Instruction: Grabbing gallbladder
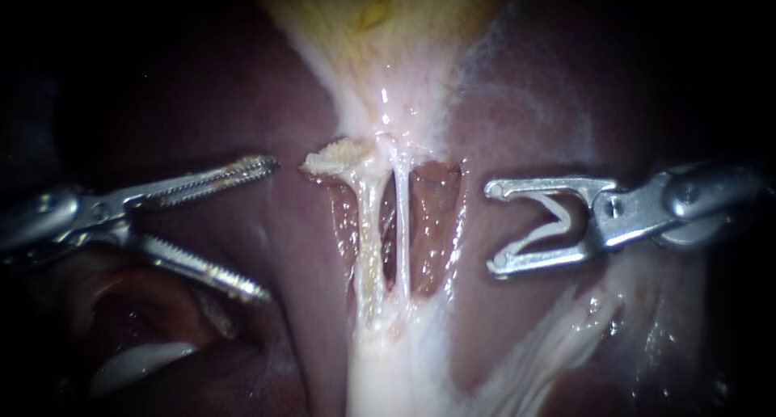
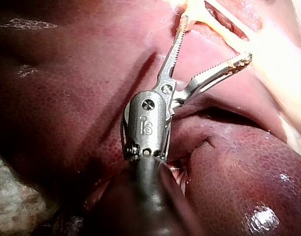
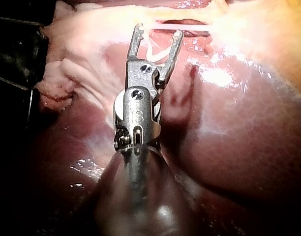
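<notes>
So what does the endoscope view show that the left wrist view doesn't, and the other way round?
Only the endoscope view: the right instrument, jaws open, and the yellowish gallbladder beyond both instruments. Only the left wrist view: a glossy liver lobe beside the shaft of the left instrument, seen from behind its wrist joint. Both: that instrument's toothed jaws, open and holding nothing.

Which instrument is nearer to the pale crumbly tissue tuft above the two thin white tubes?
Left. The left instrument is beside the pale crumbly tuft, not touching; the right instrument is beyond both thin white tubes.
</notes>
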